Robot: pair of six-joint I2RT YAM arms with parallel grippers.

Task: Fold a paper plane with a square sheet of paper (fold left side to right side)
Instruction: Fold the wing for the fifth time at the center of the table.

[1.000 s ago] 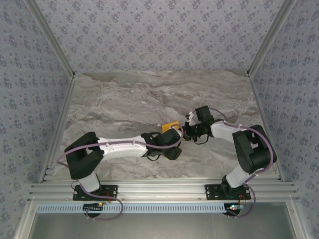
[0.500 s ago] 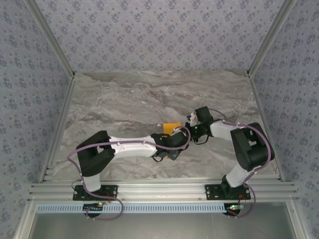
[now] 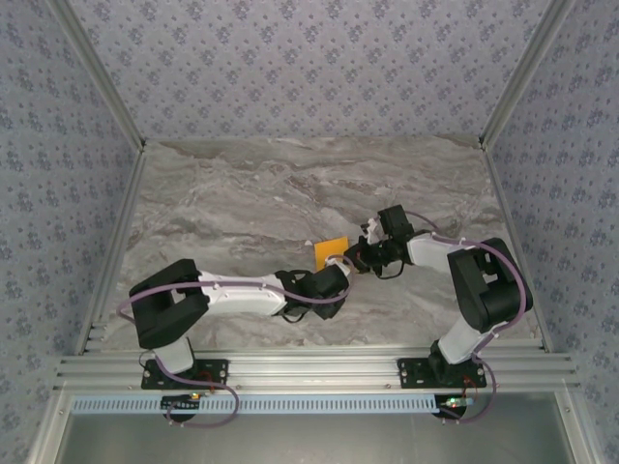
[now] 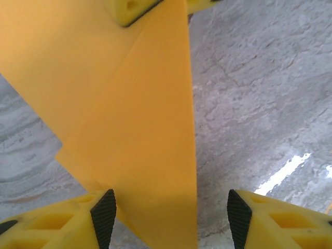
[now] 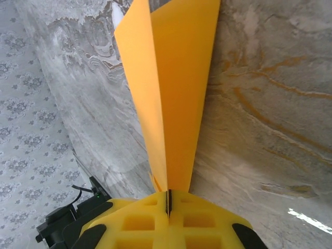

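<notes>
1. Table (image 3: 222, 193): grey-veined marble-look slab, flat, with a glossy glare streak seen from the left wrist. Broad bare surface lies beyond both grippers and out to the left of the left gripper. A little less room remains between the right gripper and the right-hand edge.

2. Walls (image 3: 309, 68): pale paper with a small repeated floral print, closing in three sides of the table.

3. Frame rail (image 3: 309, 372): ribbed aluminium, running behind both arm bases along the near edge.

4. Left arm (image 3: 232, 290): white shell, black joints, lilac cable. It reaches low across the table toward the right arm (image 3: 484, 285).

5. Right gripper (image 5: 168, 199): yellow fingers pressed together, pinching one end of the sheet of paper in the seam between them. The pinched edge itself is hidden inside the seam.

6. Left gripper (image 4: 171, 218): yellow fingers with black pads (image 4: 104, 220), spread apart. The sheet runs through the gap between them. It overlaps the left pad's side and stands apart from the right pad. Whether the left pad touches it cannot be told.

7. Sheet of paper (image 4: 145, 129): thin, matte, orange-yellow, folded into overlapping layers with straight diagonal creases. It spans between the two grippers, just ahead of each. From the top camera a squarish part (image 3: 329, 249) clears the wrists.
</notes>
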